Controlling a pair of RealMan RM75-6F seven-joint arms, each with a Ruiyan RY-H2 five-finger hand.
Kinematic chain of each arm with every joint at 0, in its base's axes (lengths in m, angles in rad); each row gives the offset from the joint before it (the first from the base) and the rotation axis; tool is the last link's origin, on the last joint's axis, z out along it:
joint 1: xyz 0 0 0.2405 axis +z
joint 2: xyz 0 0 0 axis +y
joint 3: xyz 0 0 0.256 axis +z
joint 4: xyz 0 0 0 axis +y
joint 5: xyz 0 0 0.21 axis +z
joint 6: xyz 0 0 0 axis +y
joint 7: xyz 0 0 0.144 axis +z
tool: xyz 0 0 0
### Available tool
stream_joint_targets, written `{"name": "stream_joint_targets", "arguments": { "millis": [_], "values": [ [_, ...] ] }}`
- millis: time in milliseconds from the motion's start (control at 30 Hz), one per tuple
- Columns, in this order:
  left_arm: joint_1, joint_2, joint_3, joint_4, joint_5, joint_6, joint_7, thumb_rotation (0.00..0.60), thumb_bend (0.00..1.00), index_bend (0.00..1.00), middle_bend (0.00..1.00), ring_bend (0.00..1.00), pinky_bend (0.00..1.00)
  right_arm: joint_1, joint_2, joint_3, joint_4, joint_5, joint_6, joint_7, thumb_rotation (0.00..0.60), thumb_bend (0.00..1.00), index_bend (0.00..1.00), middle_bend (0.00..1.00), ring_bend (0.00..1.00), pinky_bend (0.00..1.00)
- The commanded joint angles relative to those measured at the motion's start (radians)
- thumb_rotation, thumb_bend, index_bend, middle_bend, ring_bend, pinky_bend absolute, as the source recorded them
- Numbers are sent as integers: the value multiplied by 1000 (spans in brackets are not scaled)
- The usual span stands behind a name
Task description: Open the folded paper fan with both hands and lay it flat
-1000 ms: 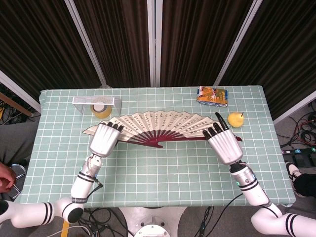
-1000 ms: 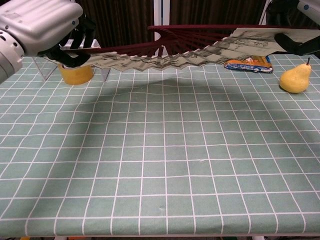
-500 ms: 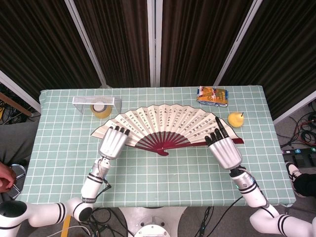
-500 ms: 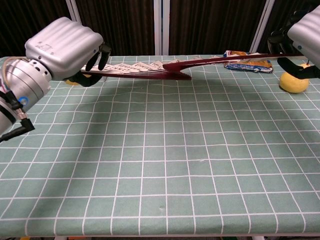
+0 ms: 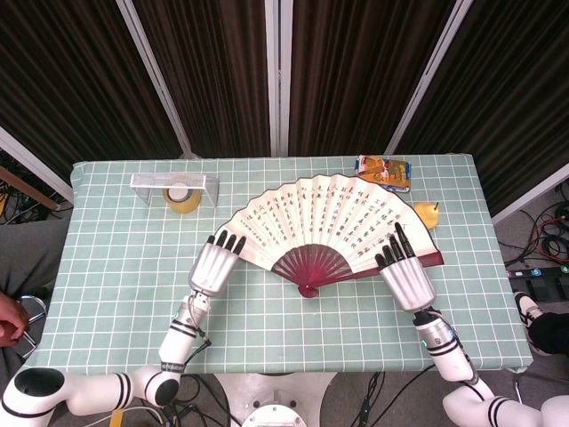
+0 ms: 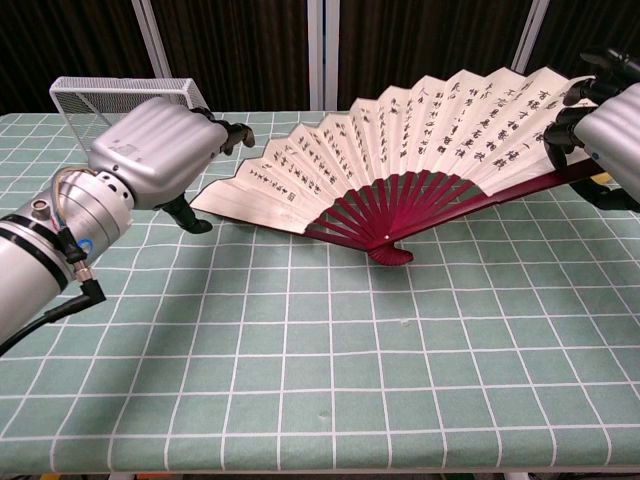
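- The left hand [image 5: 211,266], lower left of centre in the head view, is open at the fan's left edge.
- The right hand [image 5: 404,276], lower right, grasps the right guard stick.
- The paper fan [image 5: 326,216] lies spread between them, long axis left-right, pivot nearest the robot, arc tilted toward the frame's top.
- Judgement: the right edge needs lowering most.

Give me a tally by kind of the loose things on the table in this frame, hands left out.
Paper fan: 1
Pear: 1
Snack packet: 1
Tape roll: 1
Wire mesh stand: 1
Total: 5
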Motion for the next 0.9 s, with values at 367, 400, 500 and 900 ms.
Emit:
{"name": "stream_joint_targets", "arguments": {
  "millis": [367,400,500,900],
  "values": [
    [13,73,-28,-67,-13,-44,-91,600,0,94,137,81,301,-78,129,11,-300,241,-186,-75,600,0,0,0,0,0],
    [18,93,-32,-83,-16,-49,-115,600,0,94,137,81,301,-78,146,14,-322,254,-197,-75,600,0,0,0,0,0],
    [41,158,-43,-130,-26,-57,-194,600,0,94,137,80,301,-75,205,28,-396,293,-235,-35,600,0,0,0,0,0],
    [125,398,-97,-234,-62,-73,-490,600,0,94,137,81,298,-12,376,54,-552,477,-459,62,600,0,0,0,0,0]
  ]
}}
